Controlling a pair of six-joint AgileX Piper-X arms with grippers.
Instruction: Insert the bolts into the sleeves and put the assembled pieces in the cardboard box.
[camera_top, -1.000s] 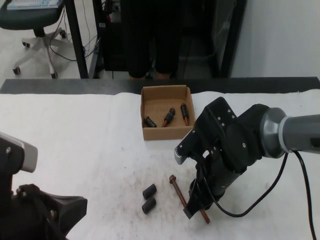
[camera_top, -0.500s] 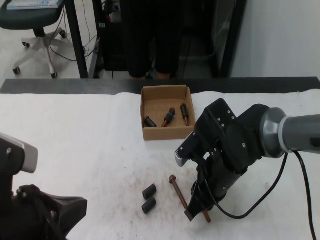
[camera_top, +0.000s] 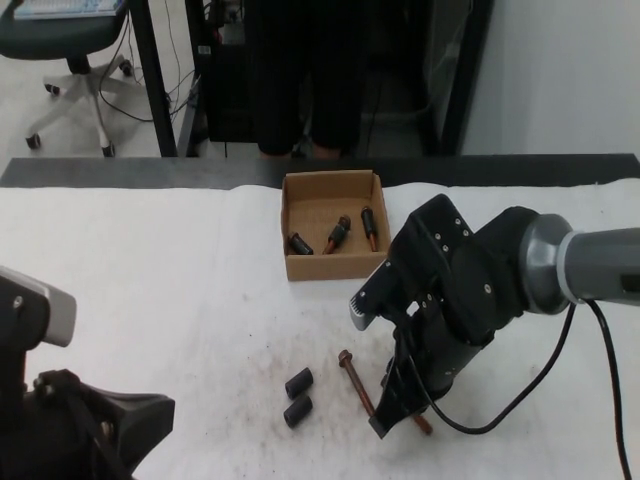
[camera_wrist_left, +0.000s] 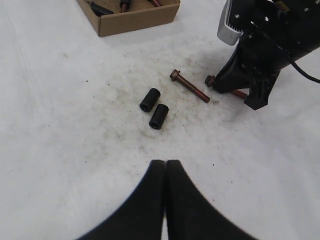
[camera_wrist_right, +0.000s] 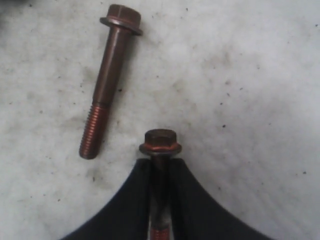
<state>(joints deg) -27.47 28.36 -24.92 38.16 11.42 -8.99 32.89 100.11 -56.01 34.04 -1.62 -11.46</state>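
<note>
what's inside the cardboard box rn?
The brown open-top cardboard box holds three dark cylindrical sleeves: the middle sleeve and right sleeve show copper bolt shanks; the left sleeve shows no bolt I can make out. The near wall hides the floor just behind it.

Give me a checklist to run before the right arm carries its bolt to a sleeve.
1. Right gripper shut on held bolt: ok.
2. Loose bolt lies apart from held bolt: ok.
3. Farther sleeve and nearer sleeve lie free on the bench: ok.
4. Left gripper holds a sleeve ready: not ok, shut and empty.
5. Held bolt lifted off the bench: cannot tell.
6. Cardboard box has room: ok.
</note>
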